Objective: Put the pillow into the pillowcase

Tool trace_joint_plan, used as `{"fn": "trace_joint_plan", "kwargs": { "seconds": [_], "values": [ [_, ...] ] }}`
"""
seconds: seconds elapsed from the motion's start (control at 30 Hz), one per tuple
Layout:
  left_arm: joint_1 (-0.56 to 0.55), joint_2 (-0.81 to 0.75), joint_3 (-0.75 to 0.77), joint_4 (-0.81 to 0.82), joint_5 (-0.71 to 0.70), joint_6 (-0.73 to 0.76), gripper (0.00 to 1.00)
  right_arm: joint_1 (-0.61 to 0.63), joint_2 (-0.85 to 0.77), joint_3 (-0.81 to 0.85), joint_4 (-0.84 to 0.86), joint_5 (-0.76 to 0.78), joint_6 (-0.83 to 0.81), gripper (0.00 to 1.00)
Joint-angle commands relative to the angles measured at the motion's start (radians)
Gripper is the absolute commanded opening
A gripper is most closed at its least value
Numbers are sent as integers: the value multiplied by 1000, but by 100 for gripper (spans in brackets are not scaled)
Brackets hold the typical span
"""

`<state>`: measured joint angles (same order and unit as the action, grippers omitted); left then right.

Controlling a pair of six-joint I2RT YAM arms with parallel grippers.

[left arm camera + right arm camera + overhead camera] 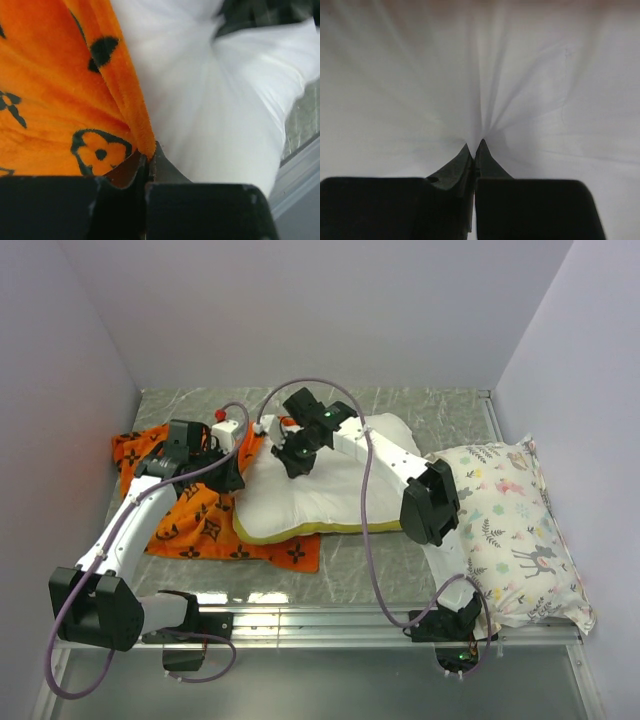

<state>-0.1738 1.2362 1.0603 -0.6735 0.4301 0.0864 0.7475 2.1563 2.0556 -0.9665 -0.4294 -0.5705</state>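
The white pillow (320, 495) with a yellow band lies at the table's middle, its left end over the orange pillowcase (195, 520). My left gripper (228, 478) is shut on the pillowcase's edge (131, 107) right beside the pillow (210, 115). My right gripper (296, 466) is shut on a pinch of the pillow's white cloth (485, 90), which puckers into folds at the fingertips. In the right wrist view (474, 148) the pillow fills the frame. The left wrist view (149, 156) shows orange fabric on the left and white pillow on the right.
A white pillow printed with deer and plants (510, 530) lies at the right beside the right arm. A metal rail (330, 620) runs along the near table edge. Walls close in the left, back and right sides.
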Motion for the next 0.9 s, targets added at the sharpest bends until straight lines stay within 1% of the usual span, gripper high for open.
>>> {"fn": "trace_joint_plan", "kwargs": {
  "seconds": [0.0,0.13,0.27,0.4,0.47,0.5,0.6,0.63,0.7,0.73,0.77,0.8,0.83,0.87],
  "values": [
    [-9,-11,0,-104,113,58,5,-48,-32,43,233,118,210,0],
    [-10,-12,4,-178,182,104,6,-56,-43,-64,406,276,386,0],
    [-9,-21,13,-251,231,153,5,-56,6,-97,486,414,529,0],
    [-10,-21,36,-294,237,182,4,-60,33,-136,555,539,636,0],
    [-10,-11,43,-302,236,188,4,-65,39,-135,563,526,716,0],
    [-10,-7,41,-298,230,185,5,-68,40,-129,558,483,736,0],
    [-10,12,29,-259,214,170,5,-65,24,-143,565,336,764,0],
    [-10,19,27,-247,208,162,5,-63,17,-140,555,208,758,0],
    [-10,42,27,-216,191,145,5,-63,-2,-143,520,143,735,18],
    [-9,60,32,-210,190,144,4,-69,-31,-146,506,73,710,26],
    [-9,66,33,-201,190,141,4,-73,-55,-162,473,67,657,50],
    [-7,75,38,-196,187,139,4,-74,-76,-169,453,54,620,60],
    [-4,94,47,-195,191,138,4,-79,-120,-175,425,37,580,66],
    [0,101,52,-193,202,138,5,-89,-143,-183,379,18,495,73]
  ]
}}
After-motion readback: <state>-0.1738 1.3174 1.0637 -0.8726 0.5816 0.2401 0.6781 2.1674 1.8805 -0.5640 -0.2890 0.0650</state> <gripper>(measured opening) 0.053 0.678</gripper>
